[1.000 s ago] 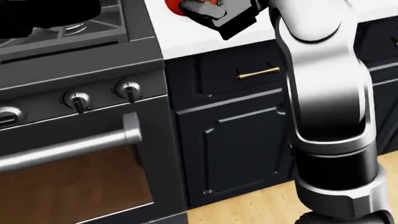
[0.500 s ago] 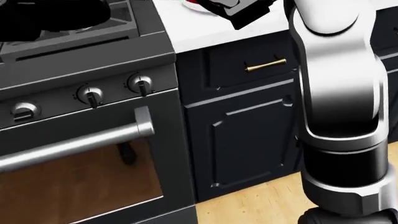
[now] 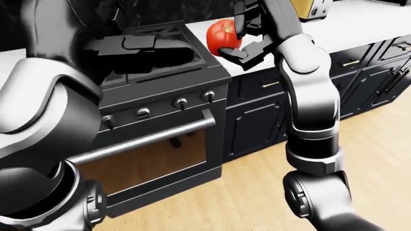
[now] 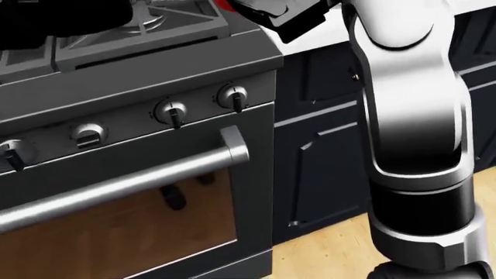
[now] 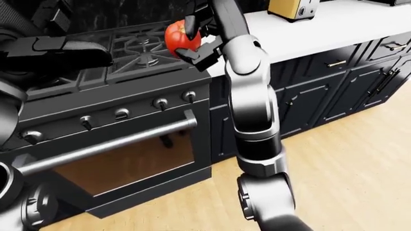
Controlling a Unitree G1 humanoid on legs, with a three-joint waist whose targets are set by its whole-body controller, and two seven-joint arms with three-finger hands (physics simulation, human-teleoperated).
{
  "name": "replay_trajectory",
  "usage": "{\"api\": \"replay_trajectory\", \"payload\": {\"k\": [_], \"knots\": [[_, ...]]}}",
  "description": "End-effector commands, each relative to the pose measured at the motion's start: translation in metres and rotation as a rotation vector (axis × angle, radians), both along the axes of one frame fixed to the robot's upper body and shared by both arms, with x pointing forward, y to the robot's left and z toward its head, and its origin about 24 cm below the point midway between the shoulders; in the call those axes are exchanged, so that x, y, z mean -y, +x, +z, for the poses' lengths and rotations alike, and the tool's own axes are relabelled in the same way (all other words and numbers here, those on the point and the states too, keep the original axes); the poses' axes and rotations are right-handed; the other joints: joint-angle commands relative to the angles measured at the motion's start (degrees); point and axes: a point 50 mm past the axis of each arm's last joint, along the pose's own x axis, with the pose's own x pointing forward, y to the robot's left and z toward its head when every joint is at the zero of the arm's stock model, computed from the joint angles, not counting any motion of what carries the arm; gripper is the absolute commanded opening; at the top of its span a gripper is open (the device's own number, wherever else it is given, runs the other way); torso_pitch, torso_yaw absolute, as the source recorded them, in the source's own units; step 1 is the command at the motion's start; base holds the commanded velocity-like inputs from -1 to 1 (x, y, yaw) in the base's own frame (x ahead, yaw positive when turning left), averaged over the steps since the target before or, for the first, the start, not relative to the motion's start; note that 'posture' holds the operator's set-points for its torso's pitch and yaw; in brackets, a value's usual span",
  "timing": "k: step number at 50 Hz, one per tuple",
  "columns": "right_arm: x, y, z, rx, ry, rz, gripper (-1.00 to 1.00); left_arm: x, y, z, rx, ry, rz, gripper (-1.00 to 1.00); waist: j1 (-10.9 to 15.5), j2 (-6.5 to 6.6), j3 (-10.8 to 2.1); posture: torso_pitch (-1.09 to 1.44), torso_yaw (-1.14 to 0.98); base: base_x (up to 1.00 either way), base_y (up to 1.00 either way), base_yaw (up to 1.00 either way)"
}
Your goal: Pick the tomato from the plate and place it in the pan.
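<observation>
Fingers of the right hand (image 3: 243,34) close round the tomato (image 3: 221,32), holding it in the air at the stove's (image 5: 128,62) right edge, beside the white counter (image 5: 334,21). The left hand's state cannot be told; only its mostly white arm (image 3: 45,110) fills the left-eye view's left side.

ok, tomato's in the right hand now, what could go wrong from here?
1. The right hand grips the tomato only from one side; it might slip out over the stove.
2. The pan isn't clearly visible; dark shapes block the left of both eye views, so placement may miss.
</observation>
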Motion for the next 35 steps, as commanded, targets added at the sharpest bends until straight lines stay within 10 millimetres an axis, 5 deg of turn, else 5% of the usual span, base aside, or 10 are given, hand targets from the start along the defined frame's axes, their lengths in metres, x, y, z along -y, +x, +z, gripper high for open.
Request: {"api": "replay_trajectory", "payload": {"k": [1, 8, 11, 14, 16, 23, 26, 27, 31, 35], "knots": [[0.0012, -0.0085, 0.0191, 0.097, 0.01, -0.004, -1.0, -0.0017, -0.0051, 0.0097, 0.055, -0.02, 0.002, 1.0, -0.08, -0.12, -1.62, 0.0, 0.0, 0.0, 0.43, 0.0], [0.001, -0.0092, 0.0194, 0.096, 0.009, -0.003, -1.0, -0.0022, -0.005, 0.0094, 0.055, -0.019, 0.002, 1.0, 0.84, -1.64, -2.74, 0.0, 0.0, 0.0, 0.43, 0.0], [0.0012, -0.009, 0.0195, 0.095, 0.007, -0.004, -1.0, -0.0017, -0.0053, 0.0095, 0.055, -0.018, 0.002, 1.0, 0.72, 0.63, -1.18, 0.0, 0.0, 0.0, 0.42, 0.0], [0.0015, -0.0094, 0.0217, 0.098, 0.006, -0.005, -1.0, -0.0014, -0.005, 0.0091, 0.054, -0.018, 0.002, 1.0, 0.17, 5.61, -2.96, 0.0, 0.0, 0.0, 0.43, 0.0], [0.001, -0.0098, 0.0223, 0.098, 0.004, -0.003, -1.0, -0.0015, -0.0054, 0.0097, 0.056, -0.018, 0.001, 1.0, 0.48, 5.02, -1.2, 0.0, 0.0, 0.0, 0.43, 0.0], [0.0013, -0.0101, 0.0238, 0.1, 0.006, -0.003, -1.0, -0.0014, -0.0052, 0.0093, 0.056, -0.018, 0.001, 1.0, 0.12, 0.03, -0.66, 0.0, 0.0, 0.0, 0.43, 0.0], [0.0013, -0.0098, 0.0221, 0.098, 0.008, -0.003, -1.0, -0.0014, -0.0051, 0.0094, 0.056, -0.018, 0.002, 1.0, 0.24, -4.11, -1.71, 0.0, 0.0, 0.0, 0.43, 0.0], [0.0011, -0.0099, 0.0222, 0.099, 0.008, -0.002, -1.0, -0.0015, -0.0049, 0.0091, 0.056, -0.017, 0.003, 1.0, -0.18, -2.09, -1.15, 0.0, 0.0, 0.0, 0.43, 0.0], [0.0005, -0.0099, 0.0213, 0.098, 0.011, 0.0, -1.0, -0.0018, -0.0048, 0.0088, 0.057, -0.015, 0.003, 1.0, 0.55, -2.39, -2.44, 0.0, 0.0, 0.0, 0.4, 0.0], [0.0006, -0.0101, 0.0209, 0.098, 0.012, -0.001, -1.0, -0.0015, -0.0052, 0.0092, 0.057, -0.015, 0.003, 1.0, 0.6, 0.32, -1.1, 0.0, 0.0, 0.0, 0.38, 0.0]]}}
